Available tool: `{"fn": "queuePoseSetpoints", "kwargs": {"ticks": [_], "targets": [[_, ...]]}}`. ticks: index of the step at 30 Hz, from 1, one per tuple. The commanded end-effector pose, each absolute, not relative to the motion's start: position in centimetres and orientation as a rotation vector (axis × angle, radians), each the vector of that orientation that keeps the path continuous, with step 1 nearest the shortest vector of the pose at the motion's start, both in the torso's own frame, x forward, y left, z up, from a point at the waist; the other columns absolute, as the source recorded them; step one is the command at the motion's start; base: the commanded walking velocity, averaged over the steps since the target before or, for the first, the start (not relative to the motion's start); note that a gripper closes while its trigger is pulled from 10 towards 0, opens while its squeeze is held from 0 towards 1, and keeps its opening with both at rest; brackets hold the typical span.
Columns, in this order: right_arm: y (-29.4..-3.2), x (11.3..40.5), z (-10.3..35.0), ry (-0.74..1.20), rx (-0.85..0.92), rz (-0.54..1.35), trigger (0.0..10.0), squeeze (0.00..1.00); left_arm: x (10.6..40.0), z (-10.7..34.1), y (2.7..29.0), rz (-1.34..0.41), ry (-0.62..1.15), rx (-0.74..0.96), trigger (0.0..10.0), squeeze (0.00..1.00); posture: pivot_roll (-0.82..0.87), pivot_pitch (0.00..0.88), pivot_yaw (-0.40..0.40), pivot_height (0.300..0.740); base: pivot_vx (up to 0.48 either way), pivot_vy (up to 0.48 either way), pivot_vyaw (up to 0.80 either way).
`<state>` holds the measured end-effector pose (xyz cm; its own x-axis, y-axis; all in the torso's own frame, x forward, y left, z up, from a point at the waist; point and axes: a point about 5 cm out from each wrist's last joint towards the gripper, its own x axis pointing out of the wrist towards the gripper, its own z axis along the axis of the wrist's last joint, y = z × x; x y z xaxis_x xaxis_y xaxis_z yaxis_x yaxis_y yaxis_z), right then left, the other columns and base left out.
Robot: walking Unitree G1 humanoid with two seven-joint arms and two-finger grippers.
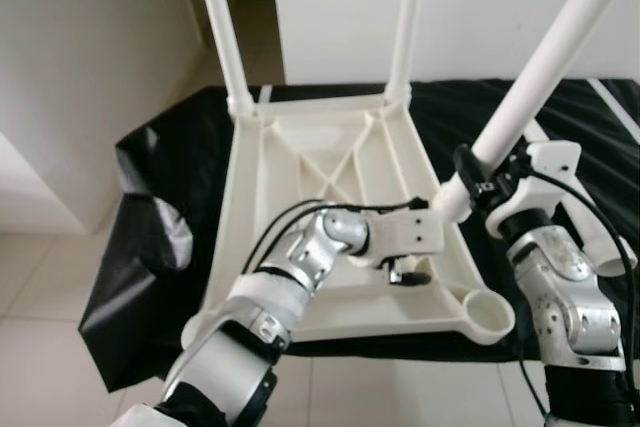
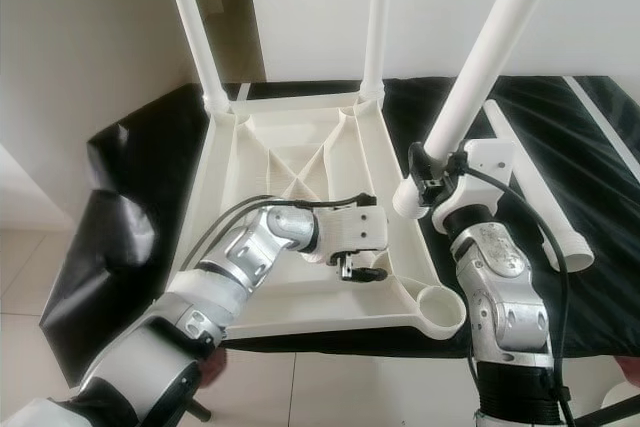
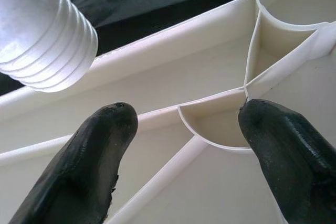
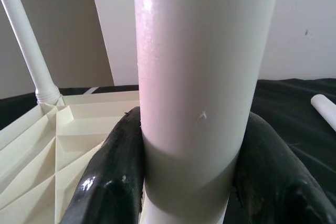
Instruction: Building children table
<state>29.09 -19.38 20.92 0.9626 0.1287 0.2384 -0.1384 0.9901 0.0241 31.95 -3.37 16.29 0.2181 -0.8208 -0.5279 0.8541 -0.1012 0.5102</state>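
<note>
A cream plastic tabletop (image 1: 330, 162) lies upside down on a bench covered with a black sheet (image 1: 150, 207), its ribbed underside facing up. Two white legs stand upright in the far corner sockets, the far left leg (image 1: 218, 22) and the far right leg (image 1: 408, 17). At the near right corner an open round socket (image 1: 487, 315) is bare. The right hand (image 1: 478, 179) is clenched on a third white leg (image 1: 545, 72), its two black fingers (image 4: 113, 177) pressed against either side of the tube near its lower end. That leg is tilted, its top leaning away to the right and out of the frame, and its threaded lower end (image 3: 44, 38) hangs just above the right rim of the tabletop, beside the rim and not in any socket. The left hand (image 1: 408, 272) reaches in from the near left, over the underside of the tabletop, and sits just beside the lower end of the held leg. Its fingers (image 3: 97, 153) are spread apart and grasp nothing; they point down at the ribs, with a small curved rib (image 3: 212, 129) between the fingertips and the bare corner socket beyond. A fourth white leg (image 2: 535, 192) lies flat on the black sheet to the right of the tabletop, behind the right arm. Past the bench there is a white wall (image 1: 470, 7), and pale floor tiles (image 1: 40, 327) show at the near left.
</note>
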Motion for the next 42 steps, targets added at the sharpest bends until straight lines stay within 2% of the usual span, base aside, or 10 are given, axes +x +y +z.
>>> {"fn": "queuePoseSetpoints", "kwargs": {"ticks": [1,13,20,25,28,29,32,36,39,42], "targets": [[-19.2,29.3,21.3,-0.25,0.038,0.149,10.0,0.0,34.8,16.6,-1.8,-0.694,-0.182,0.87,10.0,0.0,-0.02,0.0,0.027,0.74,0.0,0.0,0.0],[-19.4,29.2,21.4,-0.253,0.038,0.141,10.0,0.0,34.8,16.4,-1.8,-0.699,-0.171,0.886,10.0,0.0,-0.03,0.0,0.03,0.74,0.0,0.0,0.0],[-19.6,29.2,21.7,-0.267,0.044,0.125,10.0,0.0,35.6,16.7,-1.3,-0.542,-0.204,0.881,10.0,0.0,-0.03,0.0,0.034,0.74,0.0,0.0,0.0],[-19.7,29.1,21.7,-0.27,0.046,0.121,10.0,0.0,37.0,18.3,0.3,-0.434,-0.151,0.721,10.0,0.0,-0.03,0.0,0.036,0.74,0.0,0.0,0.0],[-19.9,29.0,21.7,-0.273,0.046,0.111,10.0,0.0,36.4,18.7,0.1,-0.667,-0.115,0.504,10.0,0.0,-0.03,0.0,0.039,0.74,0.0,0.0,0.0],[-19.9,29.0,21.7,-0.273,0.046,0.111,10.0,0.0,36.4,18.7,0.1,-0.667,-0.115,0.504,10.0,0.0,-0.03,0.0,0.039,0.74,0.0,0.0,0.0],[-20.2,28.9,21.9,-0.281,0.049,0.095,10.0,0.0,35.1,18.4,-0.4,-0.944,-0.017,0.3,10.0,0.0,-0.03,0.0,0.04,0.74,0.0,0.0,0.0],[-20.4,28.9,21.9,-0.283,0.049,0.089,10.0,0.0,34.3,18.5,-0.4,-1.053,0.0,0.218,10.0,0.0,-0.02,0.0,0.041,0.74,0.0,0.0,0.0],[-20.5,28.9,21.9,-0.28,0.048,0.08,10.0,0.0,31.9,18.1,-0.3,-1.287,0.005,0.195,10.0,0.0,-0.02,0.0,0.041,0.74,0.0,0.0,0.0],[-20.6,28.8,21.8,-0.279,0.047,0.079,10.0,0.0,31.4,17.9,-0.2,-1.316,0.004,0.196,10.0,0.0,-0.02,0.0,0.041,0.74,0.0,0.0,0.0]]}}
